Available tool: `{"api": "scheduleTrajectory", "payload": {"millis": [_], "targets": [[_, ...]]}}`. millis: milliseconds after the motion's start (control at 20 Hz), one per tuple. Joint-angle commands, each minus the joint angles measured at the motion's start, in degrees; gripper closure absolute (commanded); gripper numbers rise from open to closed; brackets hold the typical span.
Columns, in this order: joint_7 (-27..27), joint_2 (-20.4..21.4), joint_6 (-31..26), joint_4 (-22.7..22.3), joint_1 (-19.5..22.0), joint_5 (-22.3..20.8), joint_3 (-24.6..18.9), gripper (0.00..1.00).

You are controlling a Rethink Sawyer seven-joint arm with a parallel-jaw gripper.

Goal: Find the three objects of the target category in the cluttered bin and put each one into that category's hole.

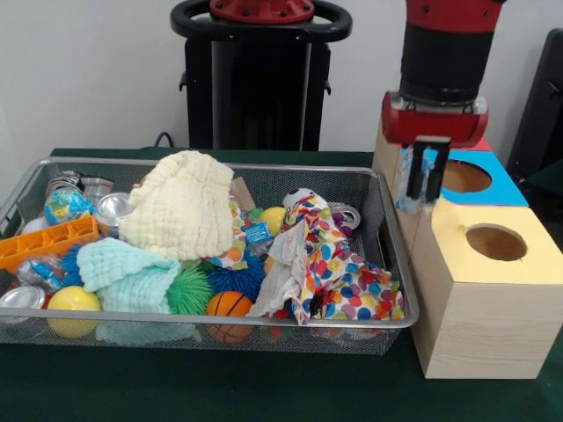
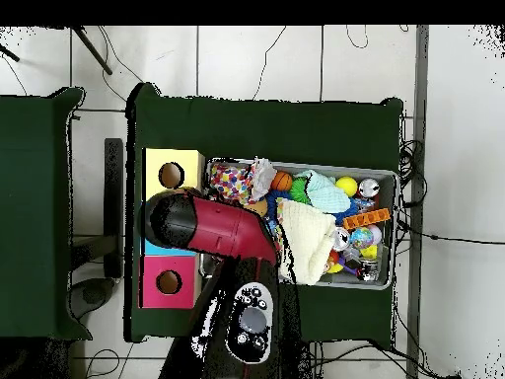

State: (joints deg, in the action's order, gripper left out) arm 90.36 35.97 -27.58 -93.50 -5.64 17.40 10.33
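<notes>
The wire mesh bin [image 1: 391,255] was packed to the rim; a cream quilted cloth [image 1: 180,204] and a polka-dot cloth [image 1: 330,268] buried most items. Bare green worktop [image 1: 176,387] lay at 6 o'clock. At 3 o'clock, the yellow-topped wooden box [image 1: 484,299] blocked sideways passage.

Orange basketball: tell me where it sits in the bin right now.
In the front view the orange basketball lies at the wire bin's near edge, about midway along, between the green spiky ball and the polka-dot cloth.
</notes>
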Motion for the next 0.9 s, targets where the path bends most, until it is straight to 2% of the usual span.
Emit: {"api": "scheduleTrajectory", "payload": {"millis": [50,350,900], "targets": [[11.6,7.2,-7.4,-4.2,0.0,2.5,-4.1,1.0],[11.9,9.1,-7.8,-5.5,0.5,3.6,-4.8,1.0],[10.0,9.7,-2.9,-10.1,2.0,6.1,-7.6,1.0]]}}
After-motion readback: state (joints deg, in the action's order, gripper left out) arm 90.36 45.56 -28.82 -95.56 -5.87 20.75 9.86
